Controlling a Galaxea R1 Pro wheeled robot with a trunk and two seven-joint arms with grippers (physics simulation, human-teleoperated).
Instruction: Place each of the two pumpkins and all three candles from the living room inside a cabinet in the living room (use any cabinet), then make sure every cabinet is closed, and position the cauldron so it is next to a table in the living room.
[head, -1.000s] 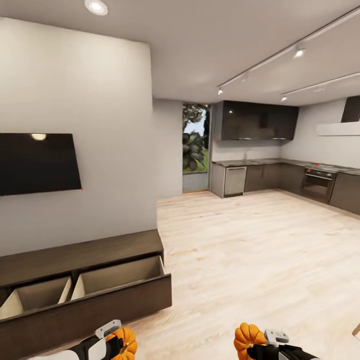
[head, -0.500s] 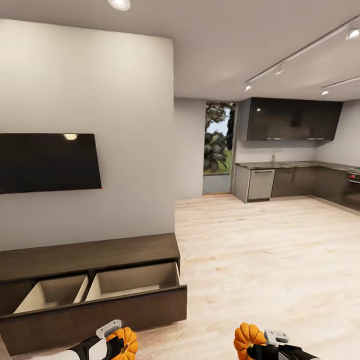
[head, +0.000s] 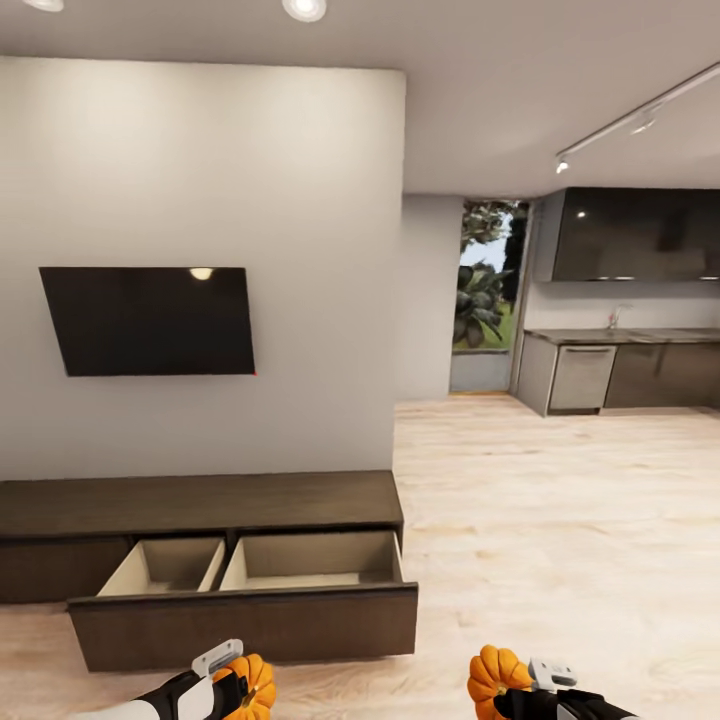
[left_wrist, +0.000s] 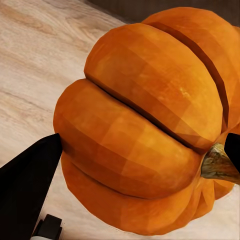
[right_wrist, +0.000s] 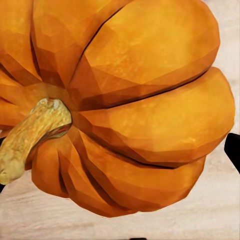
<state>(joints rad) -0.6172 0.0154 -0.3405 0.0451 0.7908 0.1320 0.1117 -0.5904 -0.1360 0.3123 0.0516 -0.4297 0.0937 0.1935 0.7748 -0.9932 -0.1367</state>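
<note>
I have one pumpkin in each hand. The left gripper (head: 232, 690) has its fingers (left_wrist: 27, 182) clamped on the left pumpkin (head: 252, 685), which sits between the black tips with its stem toward one side in the left wrist view. The right gripper (head: 515, 695) is clamped on the right pumpkin (head: 497, 675) the same way, ribbed body wedged between the tips, stem (right_wrist: 30, 137) angled off to one side. Both hang low over the wooden floor (head: 560, 520). The cabinet (head: 240, 560) stands ahead with two drawers pulled open, beige insides showing, below the wall TV (head: 150, 320). Compared with a second ago, my view has swung left: the cabinet sits more central, and the kitchen (head: 630, 340) has slid toward the right edge.
</note>
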